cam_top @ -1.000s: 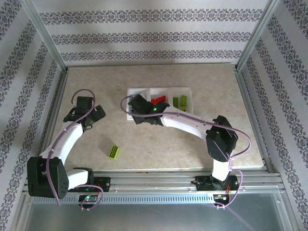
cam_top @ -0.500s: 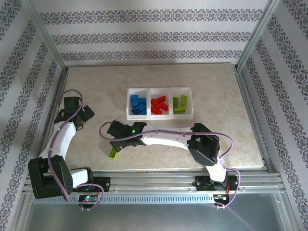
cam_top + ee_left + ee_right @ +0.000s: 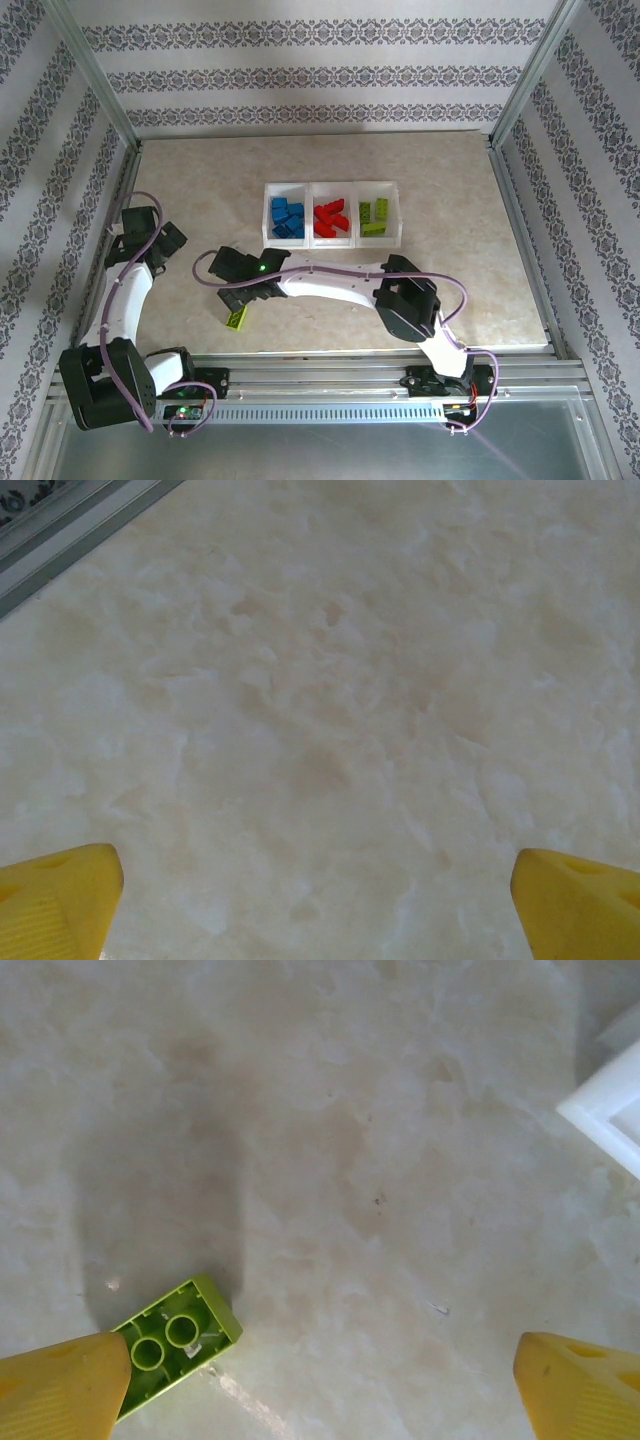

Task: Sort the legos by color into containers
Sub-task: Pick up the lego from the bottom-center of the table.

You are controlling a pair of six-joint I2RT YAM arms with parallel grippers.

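This is a robot-manipulation test cell in a lab. A marble-look tabletop (image 3: 450,190) is boxed in by bare aluminium frame posts (image 3: 93,75) rising at 10 and 2 o'clock. Flat panels of striped damask wallpaper (image 3: 320,75) serve as walls from 9 through 12 to 3 o'clock. At 6 o'clock, two robot arms (image 3: 340,285) are bolted to a slotted aluminium rail (image 3: 320,375).

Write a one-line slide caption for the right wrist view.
Right arm's open fingers above the table, one beside an upturned lime green lego; corner of the containers at right.
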